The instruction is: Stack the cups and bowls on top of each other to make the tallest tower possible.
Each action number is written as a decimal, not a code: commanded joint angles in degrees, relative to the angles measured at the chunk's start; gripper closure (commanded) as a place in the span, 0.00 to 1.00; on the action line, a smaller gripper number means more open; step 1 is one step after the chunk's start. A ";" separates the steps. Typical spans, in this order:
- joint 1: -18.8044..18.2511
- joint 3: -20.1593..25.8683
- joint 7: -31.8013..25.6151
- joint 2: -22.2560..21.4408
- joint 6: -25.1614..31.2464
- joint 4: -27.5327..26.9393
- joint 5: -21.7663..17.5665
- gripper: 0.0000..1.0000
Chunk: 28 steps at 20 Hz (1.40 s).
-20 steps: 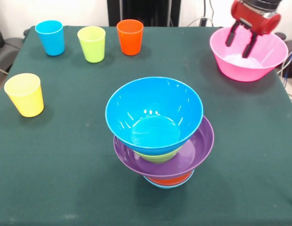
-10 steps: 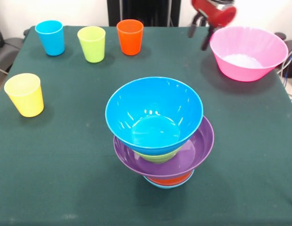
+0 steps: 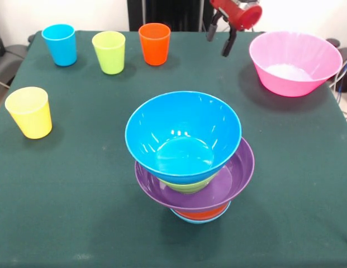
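Red gripper [image 3: 219, 39] hovers empty, fingers [image 3: 227, 44] apart, between orange plastic cup [image 3: 154, 43] and large pink plastic bowl [image 3: 295, 62]; nested bowl tower [image 3: 190, 156] sits mid-worktop [image 3: 78, 195], wide purple dish steadying it.

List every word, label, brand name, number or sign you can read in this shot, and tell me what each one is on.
None. The blue, lime green, orange and yellow cups, the pink bowl, the tower of bowls, the green tablecloth and the red gripper all show plain surfaces with no readable text, label or number.
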 commanded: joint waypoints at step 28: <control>1.26 10.93 -2.83 -5.07 -10.26 14.42 -3.97 0.00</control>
